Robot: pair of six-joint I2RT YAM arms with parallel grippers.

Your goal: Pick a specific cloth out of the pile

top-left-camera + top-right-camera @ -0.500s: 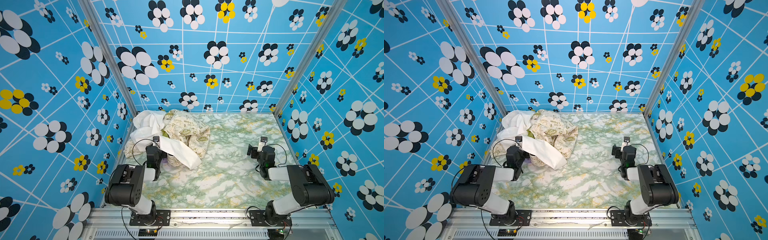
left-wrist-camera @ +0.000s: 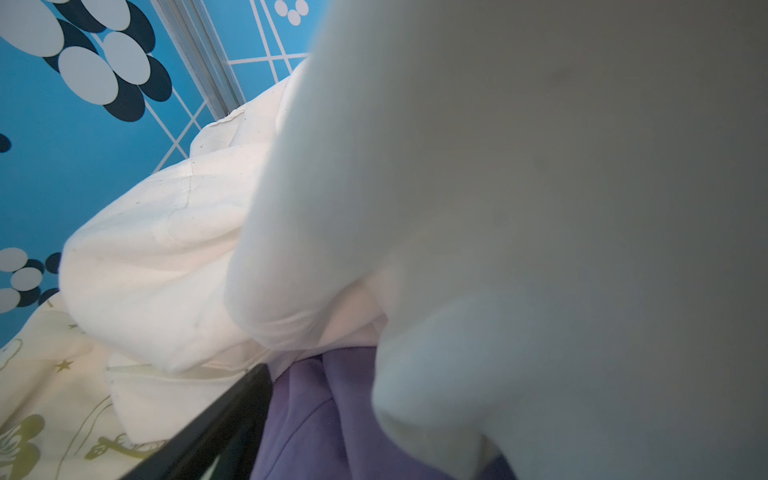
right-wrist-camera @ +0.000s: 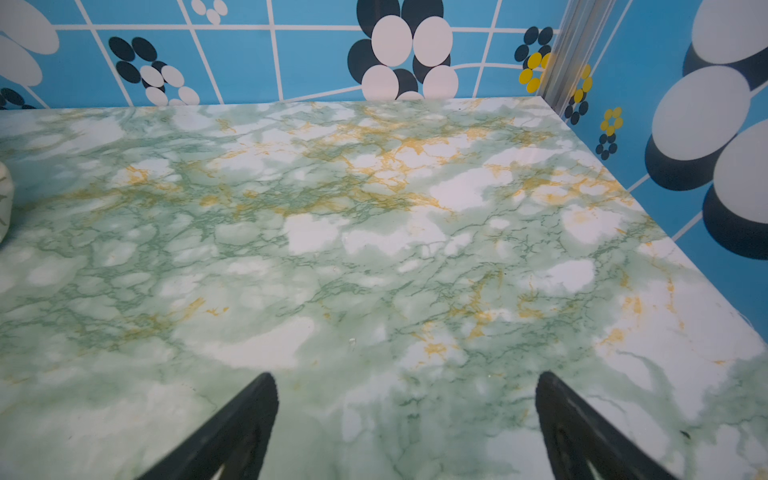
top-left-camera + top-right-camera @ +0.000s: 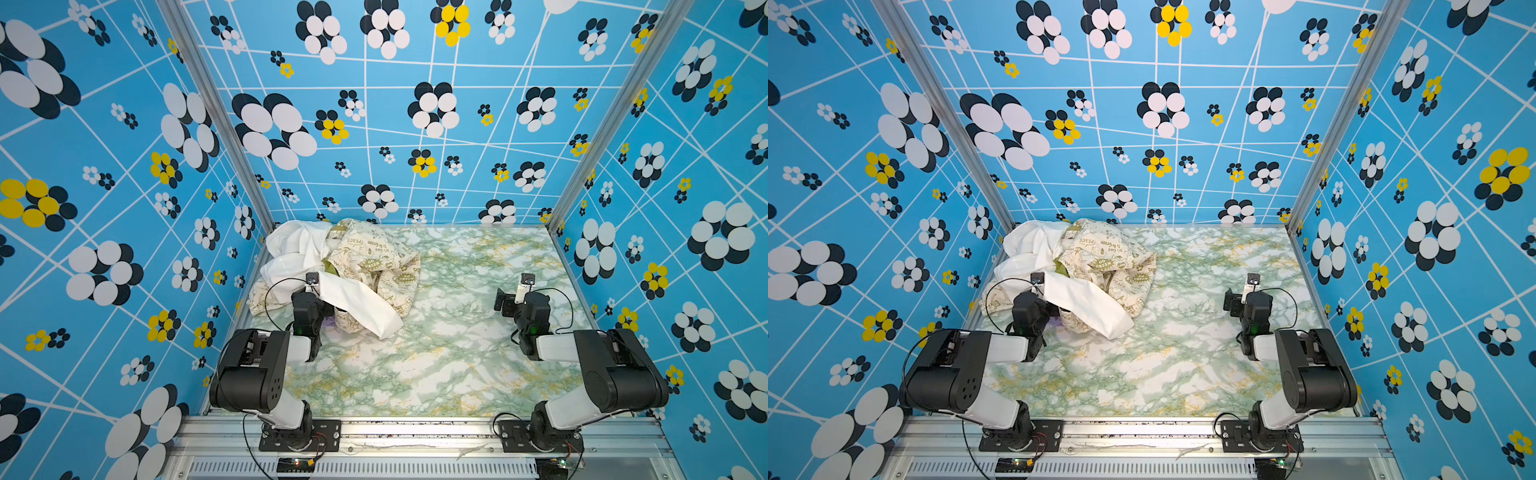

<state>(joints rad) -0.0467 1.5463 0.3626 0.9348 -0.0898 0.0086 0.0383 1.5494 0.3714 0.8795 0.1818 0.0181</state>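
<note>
The pile (image 4: pixel 345 270) lies at the back left of the table in both top views: a plain white cloth (image 4: pixel 297 249), a cream cloth with green printed words (image 4: pixel 376 259) and an olive-green bit (image 4: pixel 331 268). The lavender cloth (image 2: pixel 316 415) lies low under a white flap (image 4: pixel 361 307); only a purple sliver (image 4: pixel 329 321) shows from above. My left gripper (image 4: pixel 328 311) is pushed into the pile's near edge, open, with the lavender cloth between its jaws. One black finger (image 2: pixel 216 428) shows; white cloth hides the other. My right gripper (image 3: pixel 405 378) stands open over bare table.
The marble-patterned table (image 4: pixel 436 353) is walled by blue flowered panels on three sides. An aluminium rail (image 4: pixel 415 428) carrying both arm bases runs along the front. The pile's edge (image 3: pixel 3 203) just shows in the right wrist view. The right arm (image 4: pixel 1254 316) sits at the right side.
</note>
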